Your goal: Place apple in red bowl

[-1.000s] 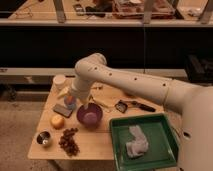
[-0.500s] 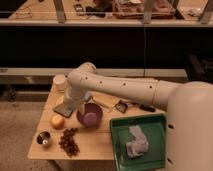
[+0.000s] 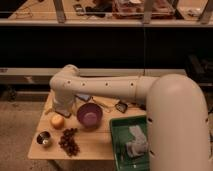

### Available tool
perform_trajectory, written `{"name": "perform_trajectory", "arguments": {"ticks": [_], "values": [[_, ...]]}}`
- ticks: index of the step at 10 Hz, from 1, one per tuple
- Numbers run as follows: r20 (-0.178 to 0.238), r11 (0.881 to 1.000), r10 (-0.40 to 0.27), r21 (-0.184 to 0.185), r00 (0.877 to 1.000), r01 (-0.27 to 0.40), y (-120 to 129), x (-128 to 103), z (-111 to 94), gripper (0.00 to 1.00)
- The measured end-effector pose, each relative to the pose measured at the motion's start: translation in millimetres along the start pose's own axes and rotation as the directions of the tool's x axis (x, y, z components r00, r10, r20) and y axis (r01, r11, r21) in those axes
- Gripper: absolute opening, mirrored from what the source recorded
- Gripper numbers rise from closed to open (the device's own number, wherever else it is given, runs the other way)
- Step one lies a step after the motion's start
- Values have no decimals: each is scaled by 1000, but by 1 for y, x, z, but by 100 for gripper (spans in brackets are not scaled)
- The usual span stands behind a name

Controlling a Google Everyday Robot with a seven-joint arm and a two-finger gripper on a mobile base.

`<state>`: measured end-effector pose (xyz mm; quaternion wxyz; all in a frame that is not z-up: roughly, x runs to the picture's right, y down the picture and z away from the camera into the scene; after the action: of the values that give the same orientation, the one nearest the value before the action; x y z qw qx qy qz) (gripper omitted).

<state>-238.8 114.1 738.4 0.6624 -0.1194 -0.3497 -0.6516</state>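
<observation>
One apple [image 3: 57,121] near the table [image 3: 95,146] edge, tool [image 3: 61,113] seemingly just above it.

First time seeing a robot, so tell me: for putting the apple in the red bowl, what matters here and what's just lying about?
Part of the job: apple; gripper, close beside the apple; red bowl, not in sight now.
Just lying about: purple bowl; steel cup; grapes; green tray with a white cloth.
</observation>
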Motion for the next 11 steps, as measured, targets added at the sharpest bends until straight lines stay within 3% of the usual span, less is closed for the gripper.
{"name": "perform_trajectory", "arguments": {"ticks": [4, 7, 11], "values": [[32, 999, -10, -49, 999, 12, -19, 6, 26, 80], [4, 994, 3, -108, 1000, -3, -25, 9, 44, 80], [0, 992, 33, -120, 999, -33, -25, 22, 73, 80]]}}
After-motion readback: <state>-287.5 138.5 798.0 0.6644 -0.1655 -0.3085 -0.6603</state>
